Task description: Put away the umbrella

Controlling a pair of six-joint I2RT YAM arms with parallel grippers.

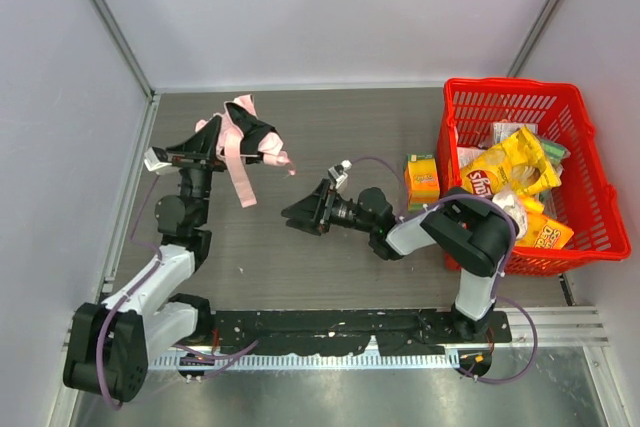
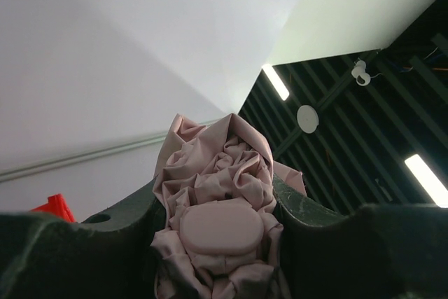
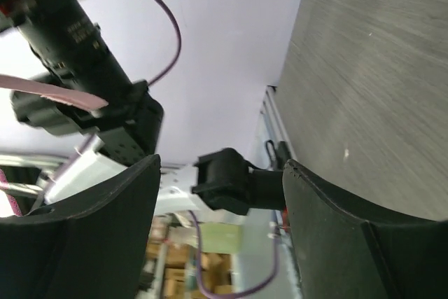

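Because the left end effector (image 1: 218,150) pinches the crumpled pale pink fabric umbrella (image 1: 243,127) aloft, its strap (image 1: 238,182) dangles. Right end effector (image 1: 300,213) gapes empty beside it.

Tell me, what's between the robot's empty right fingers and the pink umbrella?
Only bare grey table, as the top view shows. The open right gripper points toward the umbrella, with nothing lying in that stretch.
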